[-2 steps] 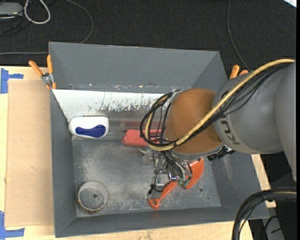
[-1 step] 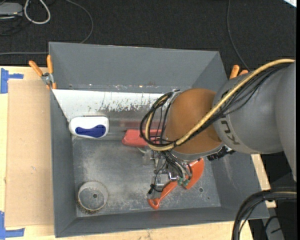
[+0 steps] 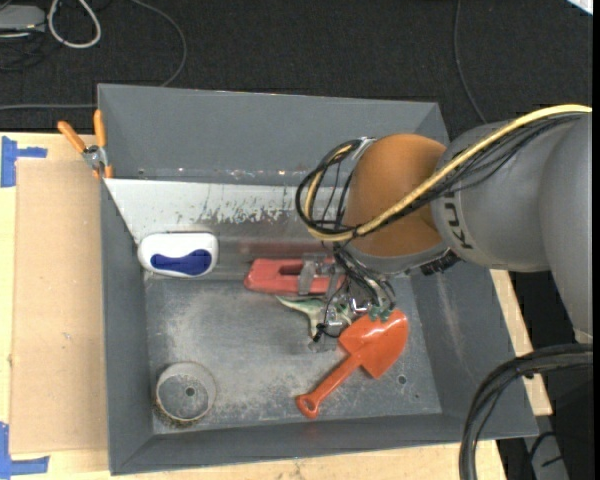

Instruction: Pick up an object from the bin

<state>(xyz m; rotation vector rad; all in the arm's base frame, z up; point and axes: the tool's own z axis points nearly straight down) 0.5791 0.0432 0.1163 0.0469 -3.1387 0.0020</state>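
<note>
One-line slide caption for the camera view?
Gripper down in the bin, between a red block and an orange toy shovel.

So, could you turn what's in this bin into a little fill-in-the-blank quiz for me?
The toy shovel lying by the gripper is ____ in colour.
The white thing near the bin's back wall bears a ____ patch.
The round grey lid lies in the bin's lower ____ corner, as the camera sees it.
Missing words: orange; blue; left.
</note>
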